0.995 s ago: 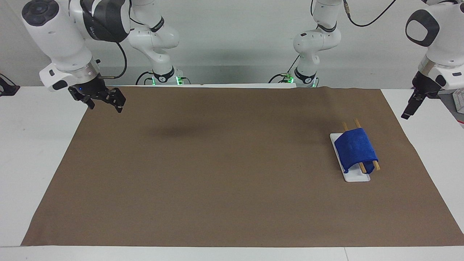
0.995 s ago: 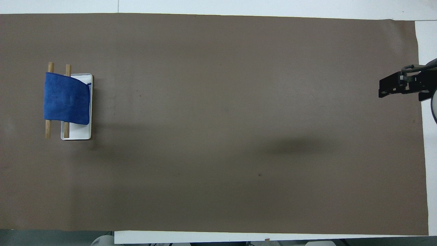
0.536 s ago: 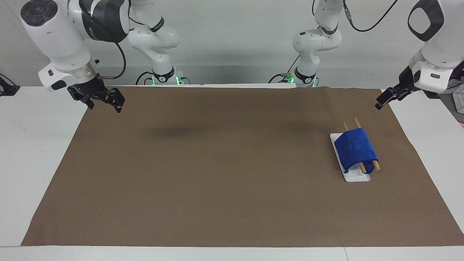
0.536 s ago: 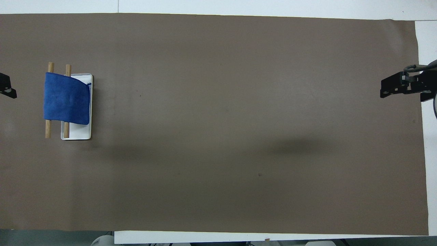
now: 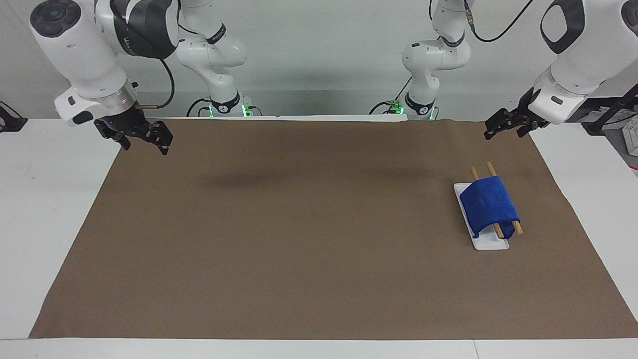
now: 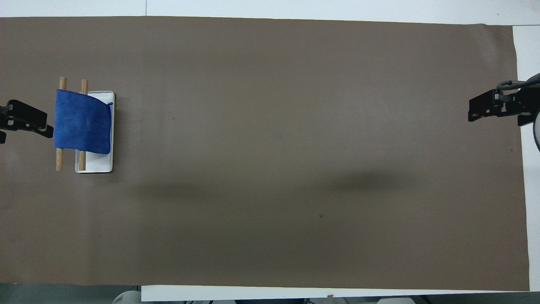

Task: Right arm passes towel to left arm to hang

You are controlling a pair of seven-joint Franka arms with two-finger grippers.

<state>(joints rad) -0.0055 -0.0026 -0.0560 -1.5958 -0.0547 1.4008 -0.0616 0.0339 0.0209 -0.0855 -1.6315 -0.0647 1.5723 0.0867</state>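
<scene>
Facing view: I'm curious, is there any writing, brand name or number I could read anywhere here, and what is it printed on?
White lettering on the black part of the right arm: too blurred to read.
Reddish print on the white box at the left arm's end of the table: too small to read.
Towel, its white rack and the brown mat: no writing visible.

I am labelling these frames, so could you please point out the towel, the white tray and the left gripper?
towel (image 5: 488, 205): facing view, middle of the blue cloth draped over the two wooden rods.
white tray (image 6: 96, 166): overhead view, bare end of the tray nearer the robots.
left gripper (image 5: 492, 130): facing view, between its open fingertips.
</scene>
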